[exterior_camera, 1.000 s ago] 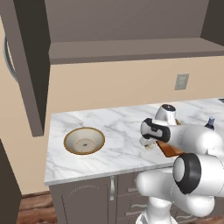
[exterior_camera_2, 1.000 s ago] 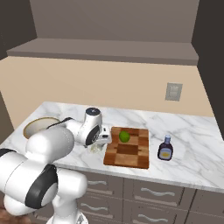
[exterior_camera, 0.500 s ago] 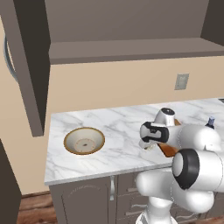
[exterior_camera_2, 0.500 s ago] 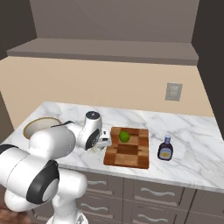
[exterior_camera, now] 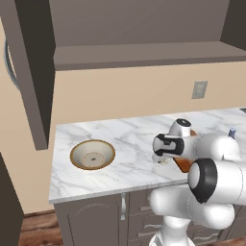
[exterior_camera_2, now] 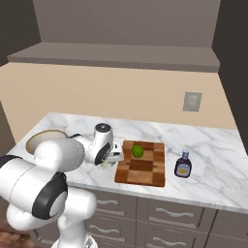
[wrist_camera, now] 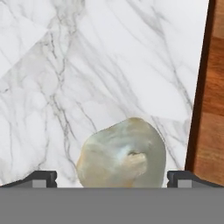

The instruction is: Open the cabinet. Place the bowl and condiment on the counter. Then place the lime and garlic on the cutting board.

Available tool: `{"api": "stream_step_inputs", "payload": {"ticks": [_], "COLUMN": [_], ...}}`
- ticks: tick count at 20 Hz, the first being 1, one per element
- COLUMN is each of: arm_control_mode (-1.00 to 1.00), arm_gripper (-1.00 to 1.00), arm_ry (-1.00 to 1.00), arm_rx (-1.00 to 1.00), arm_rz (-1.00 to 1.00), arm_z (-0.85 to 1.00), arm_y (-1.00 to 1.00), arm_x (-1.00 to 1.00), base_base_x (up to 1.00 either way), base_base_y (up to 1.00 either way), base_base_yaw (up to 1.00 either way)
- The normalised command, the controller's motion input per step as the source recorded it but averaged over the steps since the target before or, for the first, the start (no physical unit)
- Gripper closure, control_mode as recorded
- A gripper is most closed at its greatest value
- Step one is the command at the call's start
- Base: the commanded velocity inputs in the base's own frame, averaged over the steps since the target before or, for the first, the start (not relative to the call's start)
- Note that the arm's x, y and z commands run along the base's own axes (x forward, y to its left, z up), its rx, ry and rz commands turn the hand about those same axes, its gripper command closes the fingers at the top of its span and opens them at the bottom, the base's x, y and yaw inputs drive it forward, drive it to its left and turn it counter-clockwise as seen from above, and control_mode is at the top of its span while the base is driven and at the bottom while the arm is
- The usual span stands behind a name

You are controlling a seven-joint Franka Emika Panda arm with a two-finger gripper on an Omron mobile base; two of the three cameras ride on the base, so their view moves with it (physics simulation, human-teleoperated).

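White marble worktop (exterior_camera_2: 213, 160) runs across the middle of the right base view. The garlic (wrist_camera: 122, 155) sits low in the middle of the hand view, between the two spread fingertips (wrist_camera: 41, 178) of the end effector (wrist_camera: 111, 179). I cannot tell if they touch it. The cutting board (exterior_camera_2: 142, 167) lies just right, with the lime (exterior_camera_2: 138, 151) on it.
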Motion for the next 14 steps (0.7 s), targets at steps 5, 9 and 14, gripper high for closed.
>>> {"api": "stream_step_inputs", "payload": {"ticks": [5, 9, 14], "arm_control_mode": [-1.0, -1.0, -1.0], "arm_gripper": [-1.0, -1.0, -1.0], "arm_ry": [0.0, 0.0, 0.0], "arm_rx": [0.0, 0.0, 0.0], "arm_rz": [0.0, 0.0, 0.0], "arm_z": [-0.04, -0.15, -0.18], "arm_y": [0.0, 0.0, 0.0], "arm_x": [0.08, 0.16, 0.14], "base_base_x": [0.0, 0.0, 0.0], "base_base_y": [0.0, 0.0, 0.0], "base_base_yaw": [0.0, 0.0, 0.0]}}
